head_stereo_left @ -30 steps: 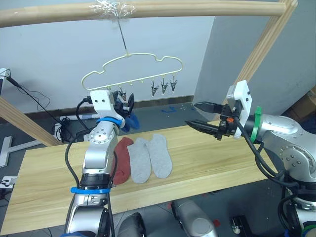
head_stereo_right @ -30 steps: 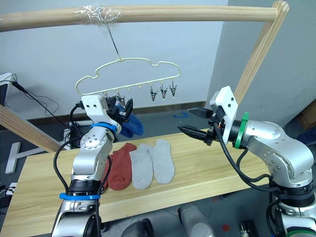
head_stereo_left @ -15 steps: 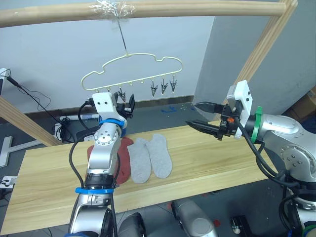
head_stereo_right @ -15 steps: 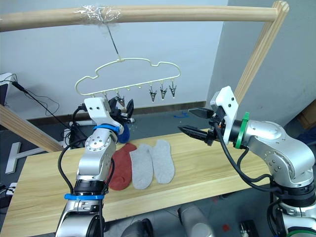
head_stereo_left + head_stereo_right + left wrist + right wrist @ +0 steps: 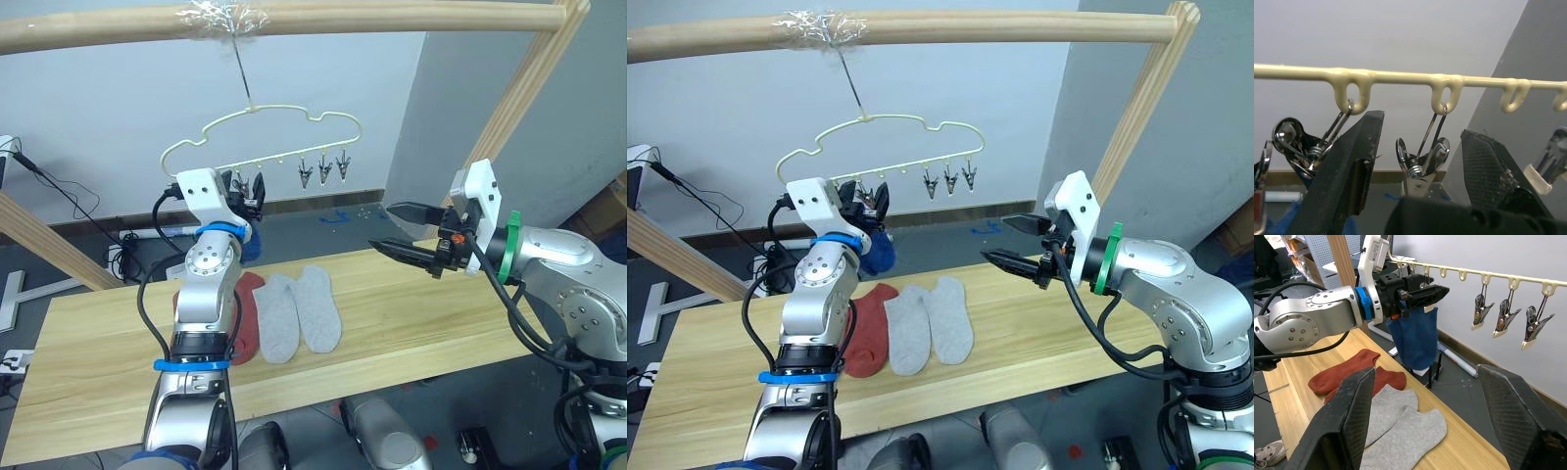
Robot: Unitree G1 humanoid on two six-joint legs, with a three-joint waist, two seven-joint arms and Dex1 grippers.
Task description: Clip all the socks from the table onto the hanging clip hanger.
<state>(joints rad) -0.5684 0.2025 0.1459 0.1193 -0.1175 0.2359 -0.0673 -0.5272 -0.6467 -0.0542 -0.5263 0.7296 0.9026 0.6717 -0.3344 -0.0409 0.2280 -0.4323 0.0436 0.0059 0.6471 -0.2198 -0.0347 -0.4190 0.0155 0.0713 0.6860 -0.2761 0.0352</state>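
The left gripper (image 5: pixel 872 203) has climbed over the last second, from just below the clip hanger (image 5: pixel 263 135) to right at its bottom bar. Its fingers are spread wide, with 1 silver clip (image 5: pixel 1422 165) dangling between them, and nothing is pinched. A blue sock (image 5: pixel 1415 336) hangs just beneath that gripper from the clips at the left end of the bar; how it is fastened I cannot make out from here.

The right gripper (image 5: pixel 400 229) has not budged. It hovers above the table (image 5: pixel 431 313), jaws wide and empty, well apart from the hanger.

2 light grey socks (image 5: pixel 297 311) and the rust-red socks (image 5: pixel 247 313) lie side by side on the wood, untouched. 3 bare clips (image 5: pixel 324 170) wait at the right end of the bar.

So blue looks to be up, and the left arm seems to be lining up on that clip. I'd judge at least 4 socks remain, so the job is under halfway.
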